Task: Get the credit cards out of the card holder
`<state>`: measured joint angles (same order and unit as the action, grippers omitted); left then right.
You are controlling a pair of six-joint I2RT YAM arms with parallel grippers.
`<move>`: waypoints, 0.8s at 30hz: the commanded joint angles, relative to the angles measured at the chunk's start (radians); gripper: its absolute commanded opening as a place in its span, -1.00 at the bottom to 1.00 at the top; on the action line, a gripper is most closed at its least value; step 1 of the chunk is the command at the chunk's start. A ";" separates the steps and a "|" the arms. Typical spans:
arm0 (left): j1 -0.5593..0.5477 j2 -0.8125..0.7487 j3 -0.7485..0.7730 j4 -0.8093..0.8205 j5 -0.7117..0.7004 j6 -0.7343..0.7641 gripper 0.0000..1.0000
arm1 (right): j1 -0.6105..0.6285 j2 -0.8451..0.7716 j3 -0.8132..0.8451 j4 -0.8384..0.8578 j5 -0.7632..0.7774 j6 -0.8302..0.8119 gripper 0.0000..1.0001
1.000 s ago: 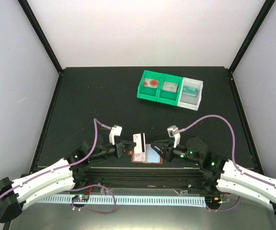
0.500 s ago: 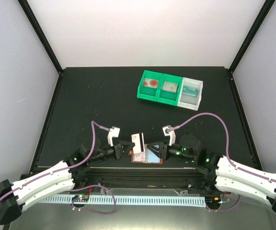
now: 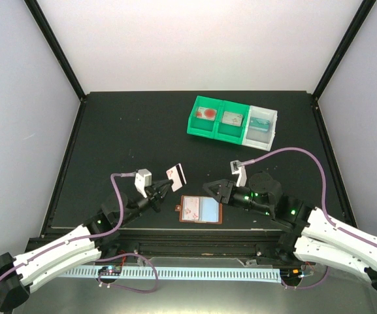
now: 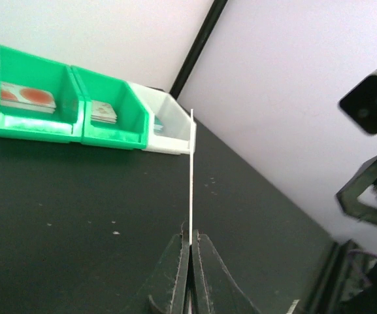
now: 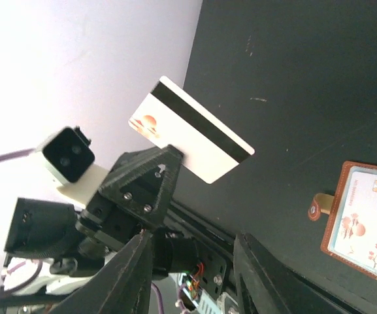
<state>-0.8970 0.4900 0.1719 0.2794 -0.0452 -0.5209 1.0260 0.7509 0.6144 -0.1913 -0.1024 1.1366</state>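
Left tool point(image 3: 165, 186) above black table point(image 3: 123, 131)

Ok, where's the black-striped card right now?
In the top view the striped card is held aloft, pinched in the left gripper, just up and left of the open card holder.

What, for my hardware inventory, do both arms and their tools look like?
The left arm and right arm have white shells over black joints with small green lights. A purple cable loops to a white camera block at each wrist. The left tool and right tool are black with triangular fingers.
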 commanded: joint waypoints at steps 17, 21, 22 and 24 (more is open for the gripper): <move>-0.196 0.304 0.034 0.347 -0.089 0.604 -0.97 | 0.000 0.125 0.215 -0.141 0.067 0.247 -0.01; -0.231 0.340 0.071 0.308 -0.146 0.665 -0.97 | 0.000 0.143 0.227 -0.153 0.085 0.254 -0.01; -0.239 0.339 0.074 0.308 -0.156 0.675 -0.97 | -0.001 0.146 0.231 -0.161 0.088 0.256 -0.01; -0.250 0.333 0.081 0.303 -0.179 0.689 -0.97 | 0.000 0.155 0.237 -0.181 0.093 0.267 -0.02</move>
<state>-1.1229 0.8303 0.1917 0.5476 -0.1608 0.0795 1.0260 0.8940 0.8169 -0.3340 -0.0277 1.3685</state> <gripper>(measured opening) 0.018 0.494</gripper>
